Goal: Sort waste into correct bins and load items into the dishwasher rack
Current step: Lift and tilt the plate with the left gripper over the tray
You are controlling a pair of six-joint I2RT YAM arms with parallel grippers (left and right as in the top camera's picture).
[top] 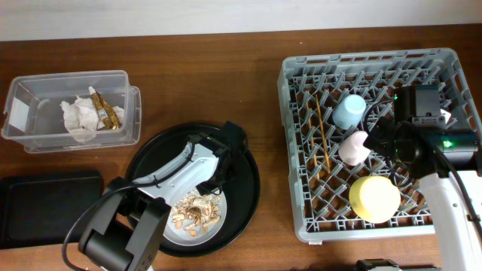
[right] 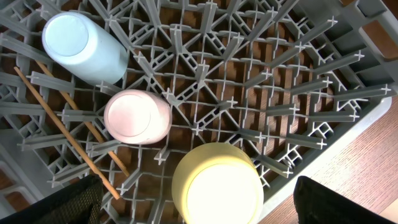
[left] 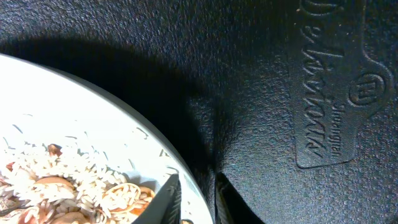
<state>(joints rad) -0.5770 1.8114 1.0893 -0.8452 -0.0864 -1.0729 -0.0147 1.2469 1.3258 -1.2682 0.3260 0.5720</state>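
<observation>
The pale plate (top: 172,229) with tan food scraps (top: 197,211) lies in the round black tray (top: 242,192). My left gripper (top: 215,179) is closing on the plate's far rim. In the left wrist view its fingers (left: 196,199) straddle the plate's rim (left: 93,124), next to the rice and scraps (left: 62,180). My right gripper (top: 388,143) is open and empty over the grey rack (top: 290,113). The rack holds the blue cup (top: 350,111), pink cup (top: 354,147), yellow bowl (top: 374,198) and chopsticks (top: 322,143). In the right wrist view the open fingers (right: 199,205) flank the bowl (right: 217,186).
The clear tub (top: 30,113) at back left holds white napkins (top: 79,117) and the gold wrapper (top: 109,113). The shallow black tray (top: 45,203) lies at front left. The right half of the rack (right: 280,93) has bare pegs.
</observation>
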